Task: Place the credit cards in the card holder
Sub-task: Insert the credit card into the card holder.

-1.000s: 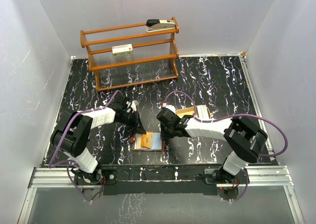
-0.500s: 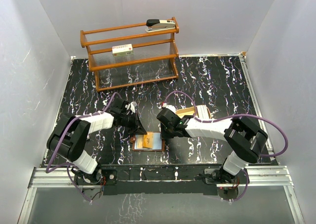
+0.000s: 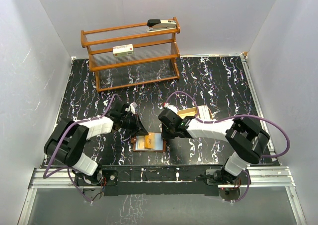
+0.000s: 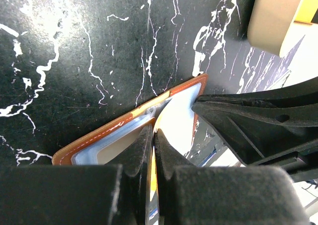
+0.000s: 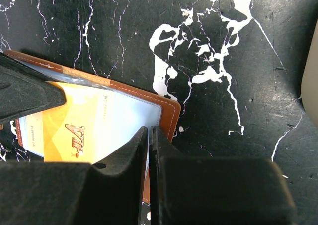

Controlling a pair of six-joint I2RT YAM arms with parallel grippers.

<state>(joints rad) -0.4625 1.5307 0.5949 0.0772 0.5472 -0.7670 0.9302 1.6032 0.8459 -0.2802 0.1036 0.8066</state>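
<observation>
The card holder [image 3: 158,144] lies open on the black marbled table near the front edge; it is brown leather with pale inner pockets. My left gripper [image 3: 141,131] is at its left side, shut on a yellow and whitish credit card [image 3: 147,142] that lies slanted over the open holder. In the left wrist view the card [image 4: 152,173] shows edge-on between my fingers above the holder [image 4: 119,127]. My right gripper [image 3: 166,134] is shut on the holder's right pocket edge. In the right wrist view the card [image 5: 74,130] covers the holder [image 5: 171,113] beside my right gripper [image 5: 149,131].
A shallow tan tray [image 3: 198,112] sits just behind my right arm; it also shows in the left wrist view [image 4: 276,16]. A wooden rack [image 3: 130,56] stands at the back with a stapler [image 3: 161,25] on top and a white red-labelled box [image 3: 123,49].
My left arm's elbow has swung lower and to the left while its gripper stays at the holder with the card. The right arm has barely moved.
</observation>
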